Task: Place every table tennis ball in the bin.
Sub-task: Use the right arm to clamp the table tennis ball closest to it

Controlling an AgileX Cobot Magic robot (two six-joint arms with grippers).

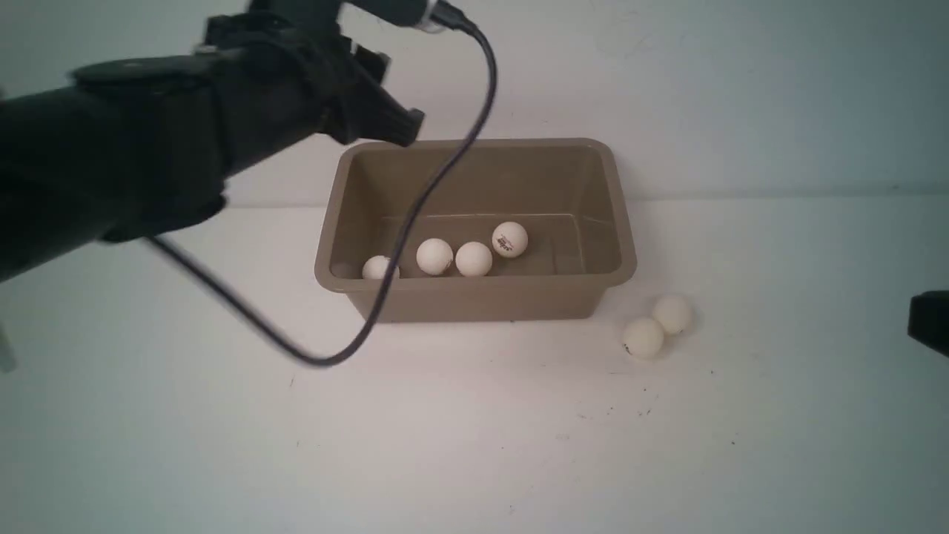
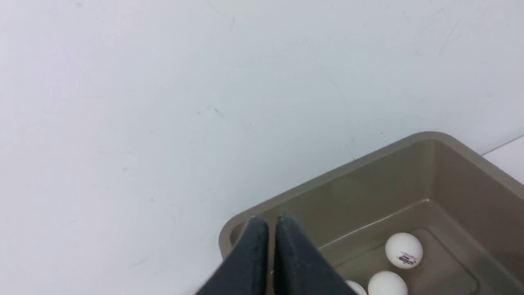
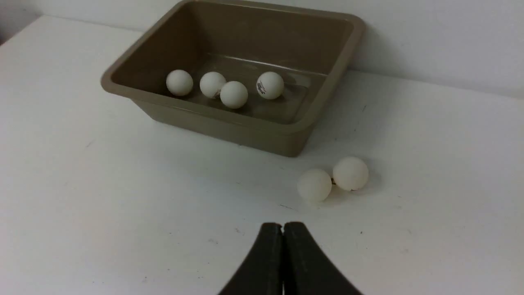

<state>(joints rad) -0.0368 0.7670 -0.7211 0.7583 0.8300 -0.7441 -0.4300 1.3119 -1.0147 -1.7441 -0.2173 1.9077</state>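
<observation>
I see left gripper (image 2: 272, 223) jaws together, empty, over bin (image 2: 389, 184) corner | four table tennis balls (image 2: 403, 250) inside

Front and wrist views, all facing bin (image 1: 474, 304)

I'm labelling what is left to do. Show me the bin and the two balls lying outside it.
bin (image 1: 474, 300), front view, on its near outer wall.
nearer ball (image 1: 643, 337), front view, on its centre.
farther ball (image 1: 672, 313), front view, on its centre.

Smooth, faintly glossy plastic bin (image 3: 327, 98); matte white balls (image 3: 314, 185); matte white surface (image 3: 123, 213), lightly scuffed.
</observation>
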